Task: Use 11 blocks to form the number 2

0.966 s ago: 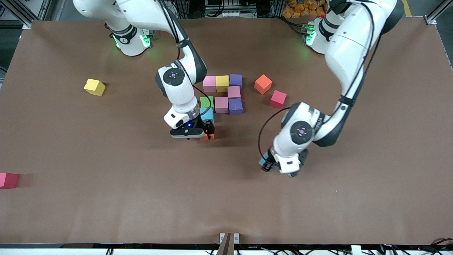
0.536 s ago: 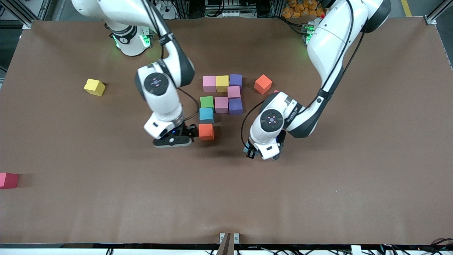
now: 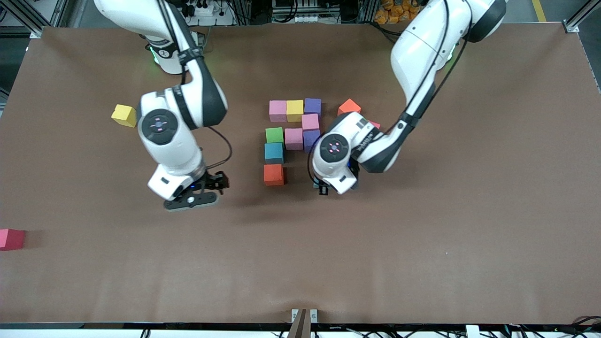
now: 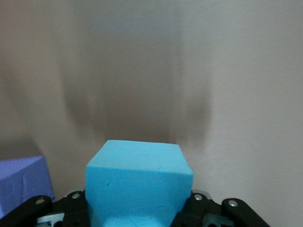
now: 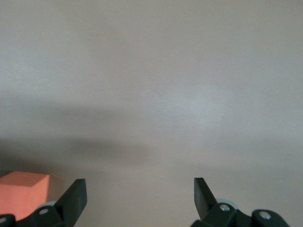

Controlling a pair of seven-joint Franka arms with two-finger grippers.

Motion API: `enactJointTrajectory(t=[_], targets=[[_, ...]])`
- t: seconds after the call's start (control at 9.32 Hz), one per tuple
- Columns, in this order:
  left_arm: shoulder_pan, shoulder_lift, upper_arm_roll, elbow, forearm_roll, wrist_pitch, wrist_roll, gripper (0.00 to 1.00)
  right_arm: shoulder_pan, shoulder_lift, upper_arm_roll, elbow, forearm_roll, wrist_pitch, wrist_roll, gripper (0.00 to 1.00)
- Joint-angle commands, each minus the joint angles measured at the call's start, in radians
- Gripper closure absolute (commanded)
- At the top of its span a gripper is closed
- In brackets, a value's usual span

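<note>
Left wrist view: left gripper is pinching a light blue cube, hanging beside the purple cube, probably for the number 2 bottom row. Right gripper is hanging spread, empty.

light blue matte foam cube between left jaws | orange foam cube beside right jaws | brown tabletop
</note>
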Motion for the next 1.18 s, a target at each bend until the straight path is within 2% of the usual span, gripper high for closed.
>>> enactJointTrajectory(t=[0.0, 0.11, 0.32, 0.54, 0.64, 0.86, 1.07], targets=[[-0.056, 0.008, 0.016, 0.013, -0.007, -0.015, -0.16, 1.0, -0.055, -0.03, -0.021, 0.018, -0.006, -0.052, -0.139, 0.0], [-0.082, 0.008, 0.023, 0.016, -0.007, -0.015, -0.217, 1.0, -0.078, -0.05, -0.041, 0.016, -0.003, -0.054, -0.219, 0.0], [-0.176, 0.017, 0.107, 0.02, -0.009, -0.007, -0.228, 1.0, -0.128, -0.076, -0.061, 0.018, -0.004, -0.056, -0.342, 0.0], [-0.262, 0.035, 0.192, 0.045, -0.007, 0.024, -0.211, 1.0, -0.17, -0.094, -0.06, 0.016, -0.004, -0.085, -0.4, 0.0], [-0.264, 0.038, 0.192, 0.048, -0.009, 0.051, -0.176, 1.0, -0.213, -0.131, -0.025, 0.009, -0.006, -0.106, -0.393, 0.0], [-0.271, 0.038, 0.192, 0.048, -0.009, 0.105, -0.121, 1.0, -0.433, -0.18, 0.226, 0.009, -0.027, -0.166, -0.32, 0.0], [-0.273, 0.043, 0.192, 0.054, -0.009, 0.16, -0.084, 1.0, -0.579, -0.215, 0.395, 0.009, -0.103, -0.2, -0.252, 0.0]])
